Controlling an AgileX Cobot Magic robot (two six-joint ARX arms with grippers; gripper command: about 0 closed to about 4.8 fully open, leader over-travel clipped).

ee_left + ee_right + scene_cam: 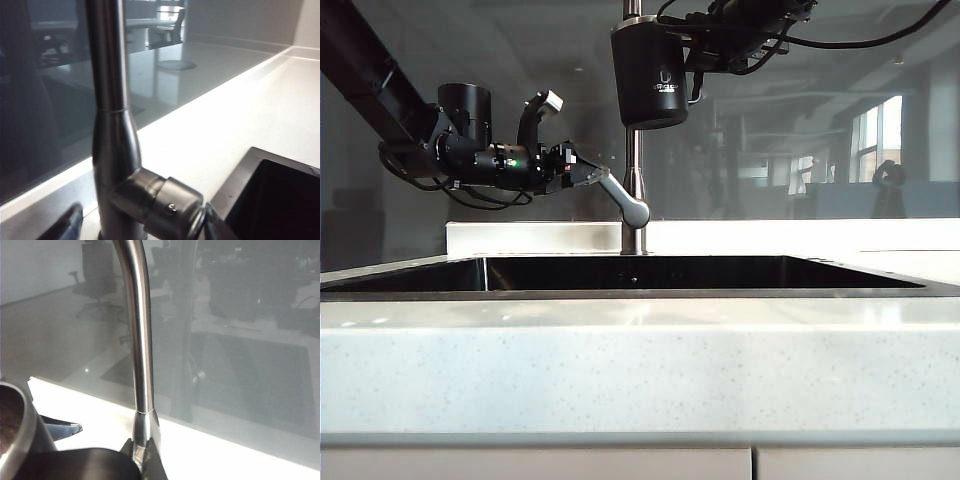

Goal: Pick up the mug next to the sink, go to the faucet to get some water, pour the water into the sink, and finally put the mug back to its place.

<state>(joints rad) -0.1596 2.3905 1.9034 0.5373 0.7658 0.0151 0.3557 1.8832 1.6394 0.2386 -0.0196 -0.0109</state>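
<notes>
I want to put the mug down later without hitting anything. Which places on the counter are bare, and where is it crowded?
Bare: the pale front counter before the sink, and the stone right of the faucet. Crowded: at the faucet, where the left gripper is at the lever and the right gripper holds the mug beside the pipe.

Only marking visible: small white cup logo with a line of text under it on the side of the black mug (650, 75). Text is too small to read. No other labels, numbers or signs anywhere.
</notes>
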